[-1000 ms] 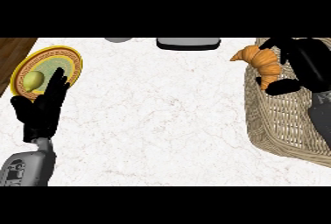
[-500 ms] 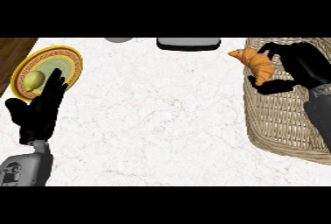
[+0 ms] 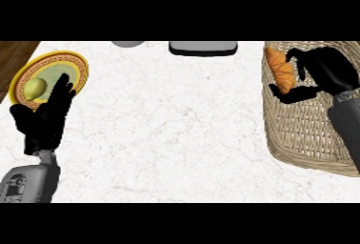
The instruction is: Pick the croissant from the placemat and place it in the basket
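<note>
Since the earlier frame, your right hand (image 3: 327, 71) has let go of the golden-brown curved croissant (image 3: 281, 70), so it now sits in the woven wicker basket (image 3: 302, 138) at the upper right of the frame, fingers and thumb open beside the pastry. Your left hand (image 3: 44, 119) rests at the left with fingers straight and spread, overlapping the round yellow-rimmed placemat (image 3: 70, 62) in the upper left, which carries a small yellow-green fruit (image 3: 36, 87). Both stand on the white marble table (image 3: 175, 133).
</note>
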`<state>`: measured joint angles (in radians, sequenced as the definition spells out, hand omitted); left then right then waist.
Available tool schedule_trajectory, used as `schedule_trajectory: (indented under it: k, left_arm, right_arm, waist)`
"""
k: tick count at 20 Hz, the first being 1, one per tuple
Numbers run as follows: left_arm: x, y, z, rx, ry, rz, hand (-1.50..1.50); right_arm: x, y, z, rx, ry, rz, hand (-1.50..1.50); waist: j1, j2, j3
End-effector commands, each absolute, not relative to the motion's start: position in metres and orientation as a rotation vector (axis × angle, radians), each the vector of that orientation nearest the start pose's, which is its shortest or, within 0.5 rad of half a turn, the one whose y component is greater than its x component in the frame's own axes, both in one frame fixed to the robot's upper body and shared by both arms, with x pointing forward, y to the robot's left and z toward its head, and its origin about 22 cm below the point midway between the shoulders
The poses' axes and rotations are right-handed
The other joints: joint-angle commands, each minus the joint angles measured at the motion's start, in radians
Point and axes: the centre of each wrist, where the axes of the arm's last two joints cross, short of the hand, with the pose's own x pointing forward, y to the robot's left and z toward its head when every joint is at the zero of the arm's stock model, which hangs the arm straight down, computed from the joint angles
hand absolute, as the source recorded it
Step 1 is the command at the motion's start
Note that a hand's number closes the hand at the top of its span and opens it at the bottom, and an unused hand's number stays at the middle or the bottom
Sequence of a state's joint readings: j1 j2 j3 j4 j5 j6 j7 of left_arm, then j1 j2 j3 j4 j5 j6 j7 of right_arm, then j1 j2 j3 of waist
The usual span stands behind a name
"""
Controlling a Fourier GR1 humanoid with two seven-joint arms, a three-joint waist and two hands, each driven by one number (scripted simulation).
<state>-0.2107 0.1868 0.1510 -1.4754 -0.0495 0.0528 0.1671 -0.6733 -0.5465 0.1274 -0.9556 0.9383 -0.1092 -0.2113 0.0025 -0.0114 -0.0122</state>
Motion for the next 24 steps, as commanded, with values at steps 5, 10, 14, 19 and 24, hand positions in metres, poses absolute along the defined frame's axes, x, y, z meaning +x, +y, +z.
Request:
schedule_trajectory:
  k: [5, 10, 14, 19, 24]
  left_arm:
    - [0.294, 0.289, 0.061, 0.287, -1.524, -0.048, 0.0]
    - [0.288, 0.28, 0.052, 0.288, -1.518, -0.033, 0.0]
    - [0.288, 0.3, 0.051, 0.279, -1.521, -0.048, 0.0]
    - [0.286, 0.273, 0.044, 0.268, -1.511, -0.028, 0.0]
    - [0.296, 0.288, 0.041, 0.299, -1.518, -0.037, 0.0]
  right_arm:
    - [0.4, -0.311, 0.091, -1.185, -1.428, 1.382, 1.5]
    - [0.399, -0.317, 0.085, -1.167, -1.394, 1.404, 1.5]
    - [0.404, -0.322, 0.074, -1.142, -1.338, 1.427, 1.5]
    - [0.404, -0.327, 0.067, -1.106, -1.335, 1.418, 1.5]
    - [0.405, -0.33, 0.067, -1.033, -1.263, 1.394, 1.5]
  waist:
    - [0.009, 0.013, 0.013]
    - [0.006, 0.012, 0.012]
    - [0.013, 0.015, 0.012]
    - [0.013, 0.015, 0.013]
    - [0.004, 0.015, 0.012]
